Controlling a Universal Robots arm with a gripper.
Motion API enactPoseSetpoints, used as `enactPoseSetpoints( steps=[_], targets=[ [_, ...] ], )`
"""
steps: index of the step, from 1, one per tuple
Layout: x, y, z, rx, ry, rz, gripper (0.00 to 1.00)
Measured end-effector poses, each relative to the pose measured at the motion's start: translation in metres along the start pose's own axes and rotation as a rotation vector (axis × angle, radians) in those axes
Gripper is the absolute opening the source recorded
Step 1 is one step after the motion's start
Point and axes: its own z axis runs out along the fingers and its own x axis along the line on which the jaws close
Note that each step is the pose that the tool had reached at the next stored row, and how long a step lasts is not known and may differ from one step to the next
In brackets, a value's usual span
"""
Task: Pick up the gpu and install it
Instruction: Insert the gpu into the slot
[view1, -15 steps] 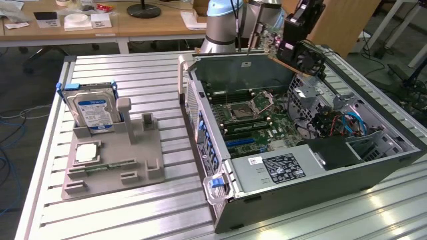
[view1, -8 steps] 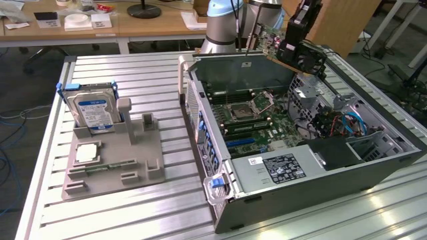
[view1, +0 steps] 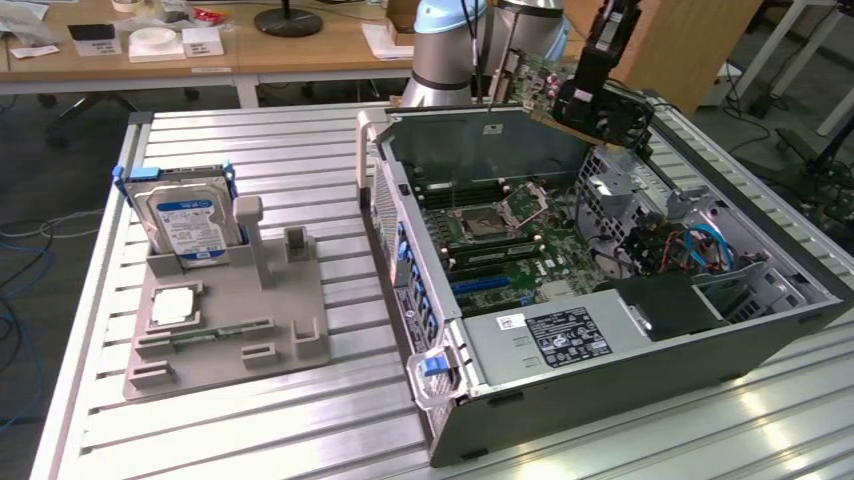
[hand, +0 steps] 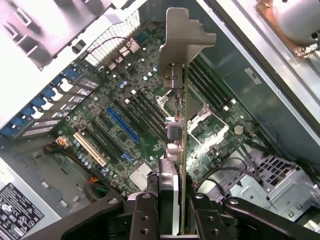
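Note:
The gpu (view1: 577, 98) hangs tilted in the air over the back of the open computer case (view1: 641, 340), its green board side and black fan side both showing. My gripper (view1: 598, 95) is shut on it from above. In the wrist view the gpu (hand: 181, 125) is seen edge-on, silver bracket at its far end, clamped between my gripper (hand: 172, 210) and its black fingers (hand: 142, 215). Below it lies the green motherboard (hand: 145, 125) with its blue slot (hand: 121, 122) and the processor socket.
A grey fixture (view1: 227, 330) on the exterior view's left holds a silver hard drive (view1: 187, 228) with a blue-white label. The case's power supply (view1: 567, 335) sits at its near side, the drive cage with cables at its right end. Desks stand behind the slatted table.

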Motion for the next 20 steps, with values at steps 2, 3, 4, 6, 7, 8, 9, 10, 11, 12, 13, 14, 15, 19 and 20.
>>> enactPoseSetpoints(
  steps=[2, 3, 4, 6, 7, 8, 9, 10, 11, 12, 13, 14, 15, 19, 20],
  targets=[
    [0.0000, 0.0000, 0.0000, -0.0007, 0.0007, -0.029, 0.28],
    [0.0000, 0.0000, -0.0001, -0.0010, 0.0010, -0.043, 0.28],
    [0.0001, 0.0000, -0.0001, -0.0013, 0.0014, -0.058, 0.28],
    [0.0001, 0.0000, -0.0001, -0.0020, 0.0020, -0.087, 0.28],
    [0.0001, 0.0000, -0.0001, -0.0023, 0.0023, -0.101, 0.28],
    [0.0000, 0.0000, 0.0000, -0.0027, 0.0025, -0.116, 0.28],
    [0.0001, 0.0000, 0.0000, -0.0031, 0.0028, -0.131, 0.28],
    [0.0001, 0.0000, 0.0000, -0.0035, 0.0031, -0.145, 0.28],
    [0.0000, 0.0000, 0.0000, -0.0038, 0.0034, -0.160, 0.28],
    [0.0000, 0.0000, 0.0000, -0.0041, 0.0037, -0.174, 0.28],
    [0.0001, 0.0000, 0.0000, -0.0045, 0.0040, -0.188, 0.28],
    [0.0001, 0.0000, 0.0000, -0.0048, 0.0043, -0.202, 0.28],
    [0.0001, 0.0000, 0.0000, -0.0050, 0.0046, -0.216, 0.28],
    [0.0001, -0.0001, 0.0000, -0.0054, 0.0050, -0.268, 0.28],
    [0.0001, -0.0001, 0.0001, -0.0047, 0.0045, -0.277, 0.28]
  ],
)
